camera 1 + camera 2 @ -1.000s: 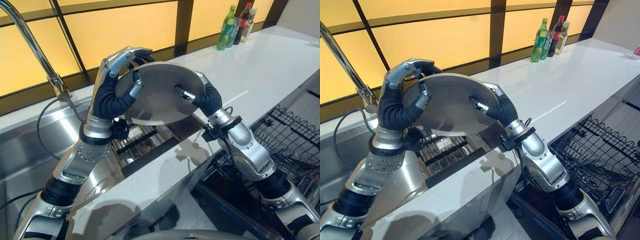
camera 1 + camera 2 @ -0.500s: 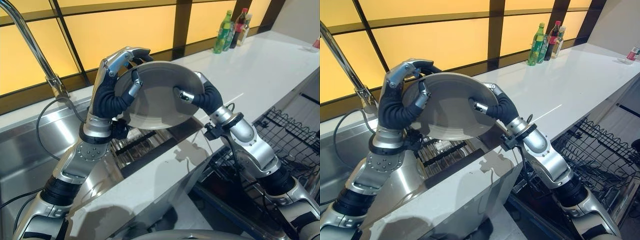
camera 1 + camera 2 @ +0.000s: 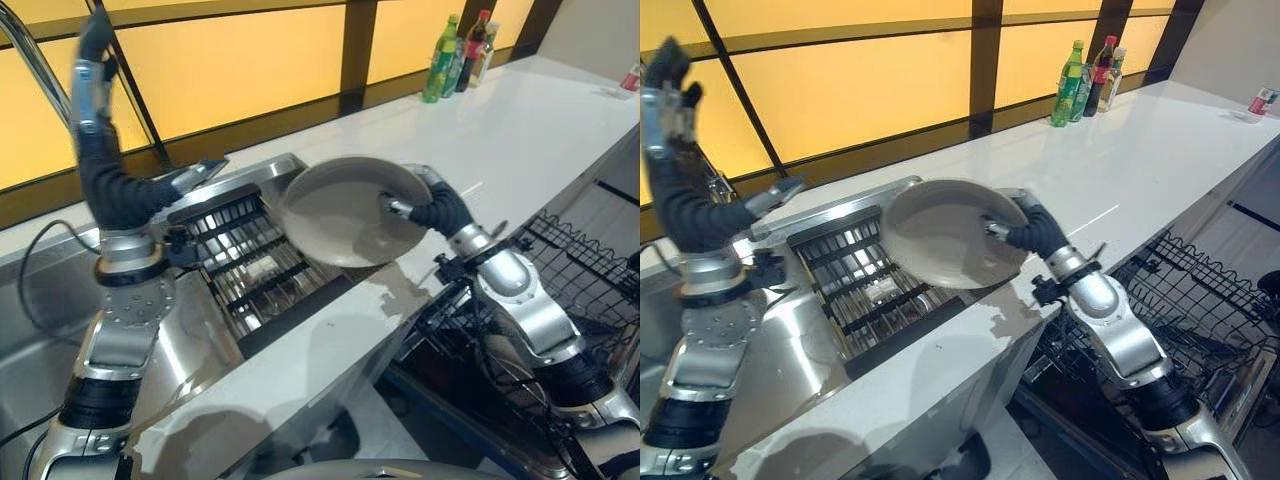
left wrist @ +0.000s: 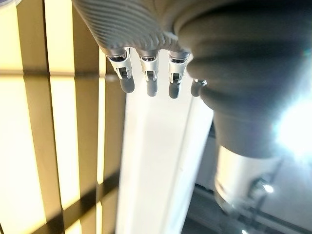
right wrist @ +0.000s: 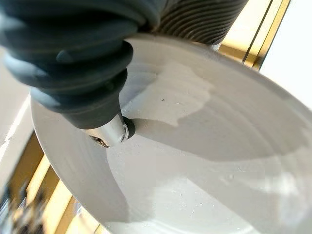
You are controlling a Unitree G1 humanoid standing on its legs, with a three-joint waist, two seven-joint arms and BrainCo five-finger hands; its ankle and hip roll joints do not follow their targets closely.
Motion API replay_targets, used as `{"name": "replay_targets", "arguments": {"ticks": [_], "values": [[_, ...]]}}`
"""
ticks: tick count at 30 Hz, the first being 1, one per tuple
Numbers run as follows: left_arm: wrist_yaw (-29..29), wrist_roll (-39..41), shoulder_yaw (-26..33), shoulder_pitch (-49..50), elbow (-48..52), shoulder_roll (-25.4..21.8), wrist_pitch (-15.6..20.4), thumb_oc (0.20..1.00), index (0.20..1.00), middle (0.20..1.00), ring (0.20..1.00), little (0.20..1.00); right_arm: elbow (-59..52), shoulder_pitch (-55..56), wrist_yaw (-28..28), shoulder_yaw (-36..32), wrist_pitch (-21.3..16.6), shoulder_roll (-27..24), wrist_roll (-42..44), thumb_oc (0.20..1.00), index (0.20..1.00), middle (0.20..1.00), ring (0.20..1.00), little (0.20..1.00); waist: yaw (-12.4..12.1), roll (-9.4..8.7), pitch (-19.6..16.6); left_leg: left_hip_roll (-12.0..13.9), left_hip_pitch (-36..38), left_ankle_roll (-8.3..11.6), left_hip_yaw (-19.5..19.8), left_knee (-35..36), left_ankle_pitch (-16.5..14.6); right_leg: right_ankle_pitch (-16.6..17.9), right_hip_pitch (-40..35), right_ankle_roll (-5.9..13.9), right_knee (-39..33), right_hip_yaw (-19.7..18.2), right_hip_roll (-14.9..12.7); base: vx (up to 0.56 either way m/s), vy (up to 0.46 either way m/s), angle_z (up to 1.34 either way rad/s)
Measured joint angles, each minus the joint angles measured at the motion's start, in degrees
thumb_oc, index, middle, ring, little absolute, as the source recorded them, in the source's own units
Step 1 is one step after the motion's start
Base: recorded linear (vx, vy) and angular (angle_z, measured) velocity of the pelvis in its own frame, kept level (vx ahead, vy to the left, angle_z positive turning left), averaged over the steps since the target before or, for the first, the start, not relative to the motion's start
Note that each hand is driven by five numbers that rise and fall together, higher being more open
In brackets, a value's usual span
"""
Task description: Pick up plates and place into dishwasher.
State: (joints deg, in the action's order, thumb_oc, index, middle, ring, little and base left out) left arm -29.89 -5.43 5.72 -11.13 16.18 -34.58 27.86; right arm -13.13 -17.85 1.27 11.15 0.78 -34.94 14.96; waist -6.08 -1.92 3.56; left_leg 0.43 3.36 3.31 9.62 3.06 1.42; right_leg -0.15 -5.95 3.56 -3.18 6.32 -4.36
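Plate (image 3: pixel 345 208) held tilted above the bench (image 3: pixel 520 130) edge, right hand (image 3: pixel 425 203) pinching its right rim for carriage toward the dishwasher rack (image 3: pixel 590 270); left hand (image 3: pixel 95 60) raised, fingers extended, empty

A long white countertop (image 3: pixel 520 120) runs along a wall of amber panels, with a steel sink (image 3: pixel 40 300) set into it and a slatted metal drain rack (image 3: pixel 250 265) in the basin. The rack lies below and between the raised left hand (image 3: pixel 95 60) and the fingers of the right hand (image 3: pixel 425 200). Four bottles (image 3: pixel 458 50) stand on the counter's far end, well beyond the right hand's fingers.
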Motion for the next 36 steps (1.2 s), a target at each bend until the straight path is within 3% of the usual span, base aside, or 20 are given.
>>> {"name": "replay_targets", "arguments": {"ticks": [8,14,20,25,29,36], "values": [[-0.8,0.1,6.7,5.8,-2.1,0.0,-1.2,1.000,1.000,1.000,1.000,1.000,1.2,7.5,-5.7,-10.6,-0.2,-2.2,-5.8,0.200,0.200,0.200,0.200,0.200,1.1,0.51,1.6,0.2,0.3,-0.64,-2.0,0.7,-0.1,-0.1,2.4,0.09,2.2,-2.7,0.1,0.13,0.110,-0.17],[-0.2,2.4,9.3,8.9,-5.7,0.0,-1.3,1.000,1.000,1.000,1.000,1.000,6.8,11.8,-11.6,-15.1,-0.6,-2.4,-10.6,0.200,0.200,0.200,0.200,0.200,2.3,0.30,3.2,0.1,1.2,-0.74,-3.4,0.4,-0.3,-2.8,5.6,0.43,8.5,-4.6,0.1,0.09,0.015,-0.17],[1.4,4.2,9.5,8.9,-6.5,-0.2,-2.8,1.000,1.000,1.000,1.000,1.000,12.6,13.7,-18.6,-17.6,-1.7,-3.8,-15.6,0.200,0.200,0.200,0.200,0.200,3.0,0.42,3.3,1.0,1.9,-0.62,-4.1,0.5,-0.5,-1.9,4.6,0.34,5.8,-6.3,0.4,0.09,-0.171,-0.12],[3.0,4.5,9.5,8.9,-7.5,-0.2,-4.4,1.000,1.000,1.000,1.000,1.000,13.8,15.0,-19.3,-17.7,-2.2,-3.7,-15.8,0.200,0.200,0.200,0.200,0.200,3.9,1.19,3.8,1.4,1.9,-0.08,-4.1,0.9,-0.4,0.6,2.3,-0.29,1.6,-6.7,0.9,0.09,-0.274,-0.04],[4.1,4.4,9.6,9.9,-9.1,-0.2,-5.8,1.000,1.000,1.000,1.000,1.000,16.5,16.5,-19.2,-17.8,-2.7,-3.7,-16.2,0.200,0.200,0.200,0.200,0.200,5.3,2.01,4.3,1.6,2.0,0.16,-2.9,0.8,-0.5,0.6,0.8,-0.41,0.3,-6.8,1.1,0.09,-0.279,0.17],[5.7,4.5,9.8,11.7,-9.2,-0.2,-6.3,1.000,1.000,1.000,1.000,1.000,20.8,17.5,-19.4,-18.6,-2.9,-3.8,-16.9,0.200,0.200,0.200,0.200,0.200,5.2,2.90,4.9,1.8,1.0,0.51,-1.6,0.5,-0.7,0.8,-0.4,-0.51,-1.7,-5.3,1.4,0.02,-0.249,0.11]]}}
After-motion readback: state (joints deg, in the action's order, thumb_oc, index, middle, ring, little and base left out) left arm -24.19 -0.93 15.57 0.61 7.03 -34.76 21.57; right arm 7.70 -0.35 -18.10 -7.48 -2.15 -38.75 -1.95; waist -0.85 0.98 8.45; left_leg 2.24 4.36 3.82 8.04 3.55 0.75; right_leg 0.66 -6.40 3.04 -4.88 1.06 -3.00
